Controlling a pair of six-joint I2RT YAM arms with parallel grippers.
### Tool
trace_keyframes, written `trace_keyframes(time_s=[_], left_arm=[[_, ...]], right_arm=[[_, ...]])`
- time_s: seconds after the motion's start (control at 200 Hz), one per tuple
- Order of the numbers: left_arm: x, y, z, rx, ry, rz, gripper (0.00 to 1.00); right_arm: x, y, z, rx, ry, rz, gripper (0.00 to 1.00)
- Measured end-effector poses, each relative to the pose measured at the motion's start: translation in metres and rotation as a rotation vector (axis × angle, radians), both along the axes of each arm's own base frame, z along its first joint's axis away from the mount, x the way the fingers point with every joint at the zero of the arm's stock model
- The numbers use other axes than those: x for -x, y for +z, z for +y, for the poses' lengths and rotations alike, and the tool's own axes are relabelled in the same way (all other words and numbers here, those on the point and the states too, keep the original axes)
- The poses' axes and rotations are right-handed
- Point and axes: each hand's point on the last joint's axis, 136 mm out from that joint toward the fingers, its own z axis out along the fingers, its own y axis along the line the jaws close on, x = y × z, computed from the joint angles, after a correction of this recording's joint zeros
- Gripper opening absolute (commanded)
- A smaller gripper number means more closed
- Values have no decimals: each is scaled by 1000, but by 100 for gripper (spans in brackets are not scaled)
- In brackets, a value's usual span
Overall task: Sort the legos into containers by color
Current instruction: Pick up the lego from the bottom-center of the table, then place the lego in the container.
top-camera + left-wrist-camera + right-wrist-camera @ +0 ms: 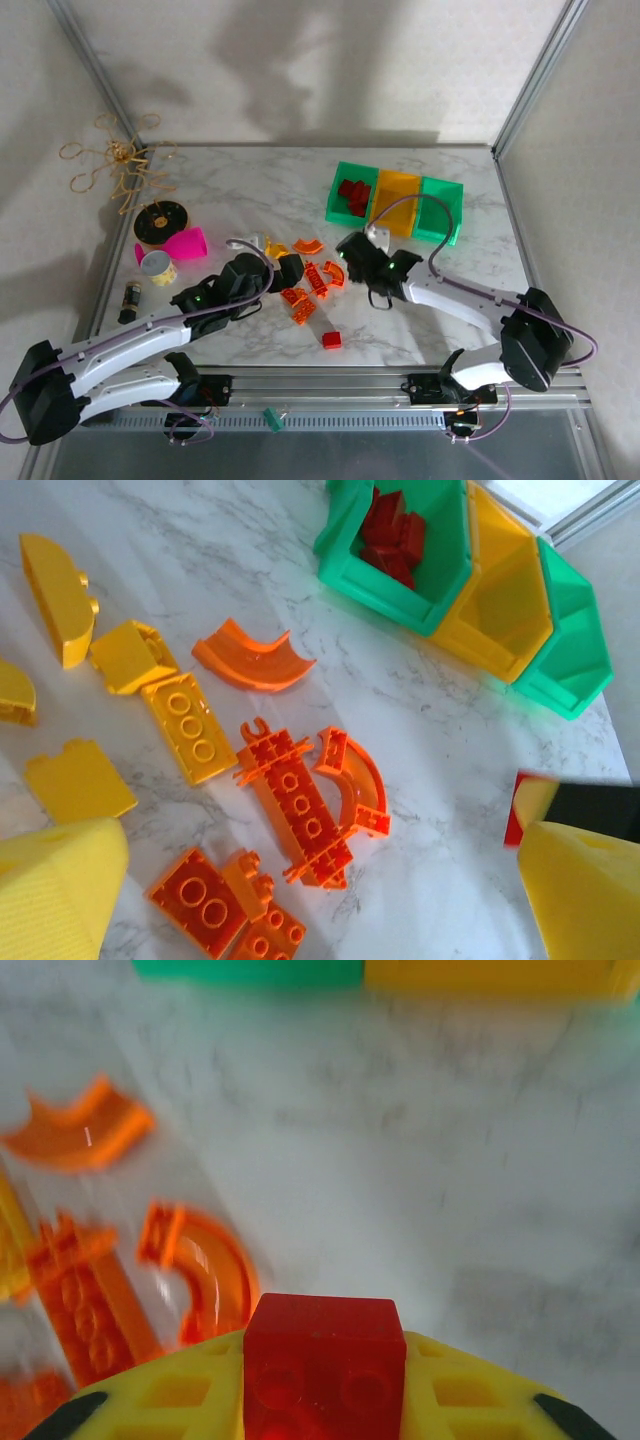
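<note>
1. While the right pincer (352,250) is pinching a red brick (322,1358) between its yellow fingers, the brick is apparently riding well above the marble table (250,190).
2. Ahead of this pincer and to its left, the green bin (350,190) is already holding red bricks (352,195). The orange-yellow bin (397,200) is sitting ahead and to its right, and the second green bin (440,210) is lying beyond that.
3. Orange curved pieces (205,1270) are lying below the pincer and to its left.
4. The fingers seem to be gripping the brick low down, so it is risking a twist or slip during the carry.
5. Because the two nearest bins are touching, a release slightly to the right is risking a red brick in the orange-yellow bin.
6. The left pincer (310,870) is hanging spread wide over orange and yellow bricks, close beside the right one, so a sideways swing is risking a knock between the arms.
</note>
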Motion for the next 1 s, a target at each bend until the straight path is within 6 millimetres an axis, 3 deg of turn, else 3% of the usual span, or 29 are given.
trace_keyframes(time_s=[0.165,0.33,0.436,0.621,0.776,0.911,0.996], left_arm=[[-15,8,3,-15,26,-17,100],[-32,14,6,-14,65,-28,100],[-39,16,6,-1,74,-41,100],[-49,14,6,5,87,-39,100],[-51,16,5,18,89,-43,100],[-50,18,4,34,83,-43,100],[-48,23,2,61,79,-46,100]], right_arm=[[-74,23,-10,4,-32,-113,31],[-143,37,1,33,-14,-197,30],[-177,33,8,52,1,-219,30],[-228,11,14,95,11,-213,46],[-249,3,18,115,37,-208,55],[-244,5,21,100,61,-197,58],[-226,8,19,85,82,-184,62]])
